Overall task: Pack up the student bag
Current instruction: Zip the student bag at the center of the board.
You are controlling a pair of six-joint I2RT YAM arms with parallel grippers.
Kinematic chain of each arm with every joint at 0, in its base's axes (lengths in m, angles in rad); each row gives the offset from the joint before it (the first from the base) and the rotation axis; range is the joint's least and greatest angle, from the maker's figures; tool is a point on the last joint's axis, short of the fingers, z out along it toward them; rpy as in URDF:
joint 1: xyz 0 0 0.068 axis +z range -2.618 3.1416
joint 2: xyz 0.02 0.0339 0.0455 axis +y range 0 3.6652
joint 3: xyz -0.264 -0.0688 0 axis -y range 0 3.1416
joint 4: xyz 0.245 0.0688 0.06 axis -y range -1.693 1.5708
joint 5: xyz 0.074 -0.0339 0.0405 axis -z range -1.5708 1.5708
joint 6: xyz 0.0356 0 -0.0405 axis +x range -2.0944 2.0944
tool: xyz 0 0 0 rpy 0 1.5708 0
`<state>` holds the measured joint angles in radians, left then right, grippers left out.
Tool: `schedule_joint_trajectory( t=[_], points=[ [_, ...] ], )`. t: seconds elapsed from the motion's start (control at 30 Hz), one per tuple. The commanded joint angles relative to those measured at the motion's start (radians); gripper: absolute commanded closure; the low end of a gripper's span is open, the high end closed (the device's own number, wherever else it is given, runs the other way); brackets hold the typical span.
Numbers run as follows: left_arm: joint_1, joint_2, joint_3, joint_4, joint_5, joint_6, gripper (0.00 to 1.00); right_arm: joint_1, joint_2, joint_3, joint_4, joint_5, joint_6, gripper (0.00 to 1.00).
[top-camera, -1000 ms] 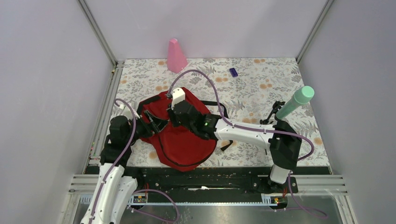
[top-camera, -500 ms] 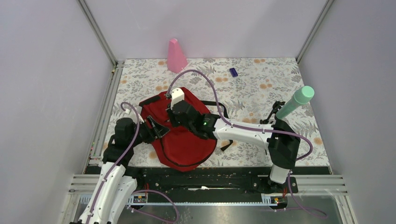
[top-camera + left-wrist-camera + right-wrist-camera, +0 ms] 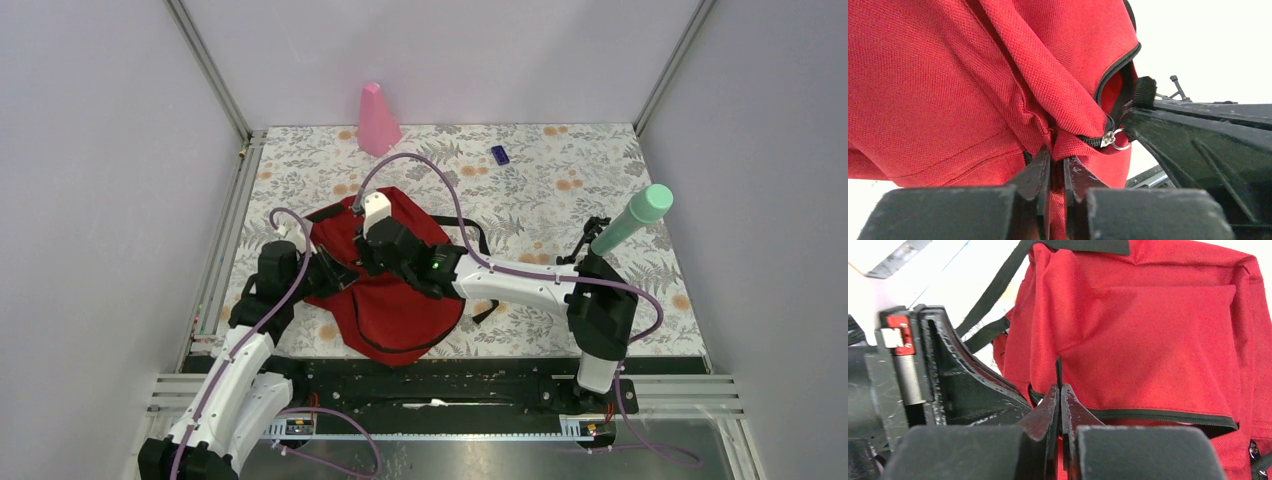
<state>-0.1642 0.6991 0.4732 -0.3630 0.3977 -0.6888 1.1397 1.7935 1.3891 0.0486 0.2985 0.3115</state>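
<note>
The student bag (image 3: 395, 300), dark red with black straps and zipper trim, lies on the flowered table left of centre. My left gripper (image 3: 335, 272) is at the bag's left side; in the left wrist view its jaws (image 3: 1057, 165) are shut on a fold of red fabric just below the silver zipper slider (image 3: 1109, 137). My right gripper (image 3: 372, 255) reaches across from the right onto the bag's upper part. In the right wrist view it (image 3: 1059, 392) is shut on a thin black strip at the zipper edge of the bag (image 3: 1148, 340).
A pink cone (image 3: 378, 120) stands at the back edge, and a small purple block (image 3: 500, 154) lies to its right. A mint-green bottle (image 3: 632, 220) leans at the right, next to a small black item (image 3: 585, 242). A metal rail (image 3: 228, 240) runs along the left.
My left gripper moved right, up to the bag's zipper opening, and closed on a fold of its fabric. The right gripper stayed shut in place.
</note>
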Motion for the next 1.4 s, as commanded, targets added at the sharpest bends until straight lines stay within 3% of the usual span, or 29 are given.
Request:
schedule_joint_trajectory(
  t=[0.0,0.3,0.7,1.1,1.37],
  points=[
    [-0.001,-0.004,0.039,0.006,-0.131,0.001,1.00,-0.019,-0.012,0.050,0.006,0.105,-0.025,1.00],
    [0.000,-0.029,0.034,-0.084,-0.273,-0.038,1.00,-0.104,-0.031,0.002,0.003,0.192,-0.035,1.00],
    [0.026,-0.025,0.071,-0.115,-0.336,-0.026,1.00,-0.142,-0.039,-0.030,0.013,0.219,-0.043,1.00],
    [0.354,0.049,0.038,-0.015,-0.074,-0.029,1.00,-0.207,-0.041,-0.096,0.013,0.247,-0.044,1.00],
    [0.404,0.122,0.067,0.015,-0.077,0.005,1.00,-0.230,-0.041,-0.162,0.001,0.269,-0.040,1.00]
  ],
)
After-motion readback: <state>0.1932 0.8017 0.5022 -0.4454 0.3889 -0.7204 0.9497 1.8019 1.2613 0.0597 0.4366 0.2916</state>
